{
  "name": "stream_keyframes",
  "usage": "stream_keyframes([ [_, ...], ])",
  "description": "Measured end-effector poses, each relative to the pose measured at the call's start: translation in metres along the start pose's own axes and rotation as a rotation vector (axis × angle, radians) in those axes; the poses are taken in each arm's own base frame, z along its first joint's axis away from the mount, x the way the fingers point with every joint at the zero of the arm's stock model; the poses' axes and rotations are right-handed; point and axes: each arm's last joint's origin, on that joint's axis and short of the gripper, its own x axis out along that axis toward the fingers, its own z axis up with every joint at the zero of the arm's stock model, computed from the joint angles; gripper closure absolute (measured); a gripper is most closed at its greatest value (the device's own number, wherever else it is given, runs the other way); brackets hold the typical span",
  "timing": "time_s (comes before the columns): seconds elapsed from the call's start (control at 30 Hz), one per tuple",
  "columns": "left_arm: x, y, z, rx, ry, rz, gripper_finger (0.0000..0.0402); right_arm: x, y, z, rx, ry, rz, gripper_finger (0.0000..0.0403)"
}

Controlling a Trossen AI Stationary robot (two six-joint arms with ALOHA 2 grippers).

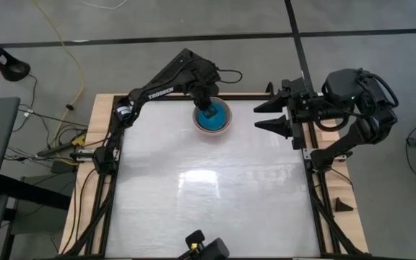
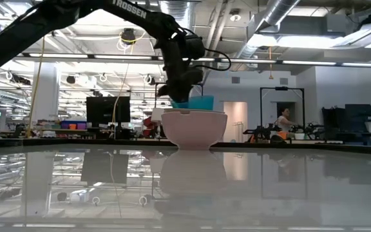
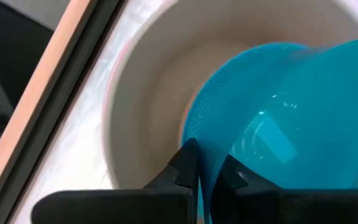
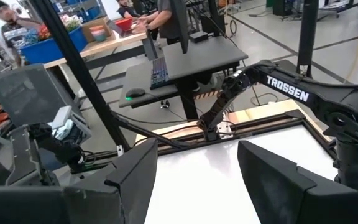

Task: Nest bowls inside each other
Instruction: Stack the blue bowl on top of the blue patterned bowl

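Note:
A large pale pink-white bowl (image 1: 225, 127) stands on its base near the table's far edge, also in the low view (image 2: 194, 129). A turquoise bowl (image 1: 214, 120) sits tilted in its mouth, and its upper part (image 2: 198, 102) shows above the pale rim. Its lower part is hidden inside the pale bowl. My left gripper (image 1: 208, 112) reaches down from the far left and is shut on the turquoise bowl. My right gripper (image 1: 276, 108) hangs open above the table's far right edge and holds nothing. Other bowls do not show on the table. My left gripper pinches the turquoise bowl's rim (image 3: 205, 149), one finger (image 3: 188, 165) outside the wall and the other finger (image 3: 232, 177) inside. The fingers slant steeply down from above. The bowl is tilted within the pale bowl (image 3: 148, 87). Whether it rests on the pale bowl's inside I cannot tell.
The table's wooden border and dark frame rail (image 3: 73, 74) run close by the pale bowl on the far left. A camera mount (image 1: 204, 249) stands at the near edge. The white tabletop (image 1: 215, 195) stretches from the bowls to the near edge.

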Motion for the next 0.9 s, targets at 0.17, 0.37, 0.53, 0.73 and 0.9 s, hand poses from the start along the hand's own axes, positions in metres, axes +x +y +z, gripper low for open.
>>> stream_keyframes([
  [0.17,0.000,-0.002,0.004,0.006,-0.044,-0.048,0.0363,0.000,0.000,0.000,0.004,0.000,-0.001,0.0143],
  [0.37,0.000,-0.002,0.005,0.003,-0.051,-0.055,0.0254,0.000,0.004,-0.001,0.005,0.005,0.013,0.0143],
  [0.53,-0.005,0.004,0.008,-0.025,-0.090,-0.054,0.0167,-0.001,0.009,-0.003,0.000,0.012,0.034,0.0143],
  [0.73,-0.025,0.011,0.019,-0.055,-0.163,-0.100,0.0124,-0.001,0.009,-0.005,-0.005,0.028,0.030,0.0143],
  [0.9,-0.030,0.014,0.022,-0.057,-0.189,-0.071,0.0123,-0.001,0.009,-0.005,-0.005,0.030,0.030,0.0143],
])
